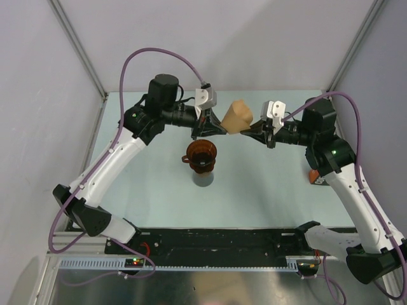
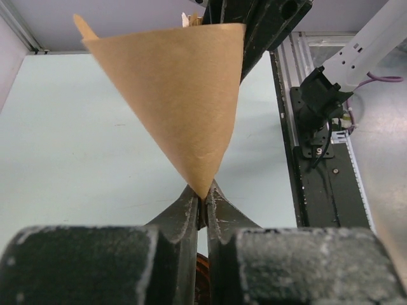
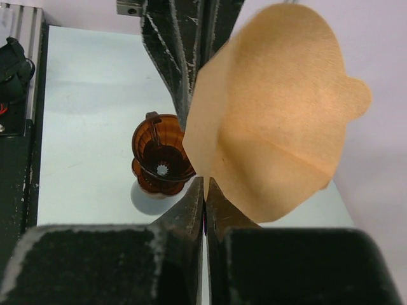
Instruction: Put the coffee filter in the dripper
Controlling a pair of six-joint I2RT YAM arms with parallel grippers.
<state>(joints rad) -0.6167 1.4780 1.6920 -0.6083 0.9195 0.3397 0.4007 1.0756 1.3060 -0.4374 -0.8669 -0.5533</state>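
Observation:
The tan paper coffee filter (image 1: 238, 117) hangs in the air between my two grippers, opened into a cone. My left gripper (image 1: 221, 129) is shut on its pointed tip (image 2: 202, 190). My right gripper (image 1: 249, 131) is shut on its edge (image 3: 205, 181). The filter shows large in the left wrist view (image 2: 175, 95) and the right wrist view (image 3: 280, 108). The dark reddish-brown dripper (image 1: 201, 154) stands upright on a grey beaker (image 1: 203, 177), nearer than the filter and to its left. It shows in the right wrist view (image 3: 160, 154), empty.
An orange-brown object (image 1: 313, 176) lies partly hidden behind my right arm at the table's right side. The black rail (image 1: 222, 243) runs along the near edge. Grey walls close in the back and sides.

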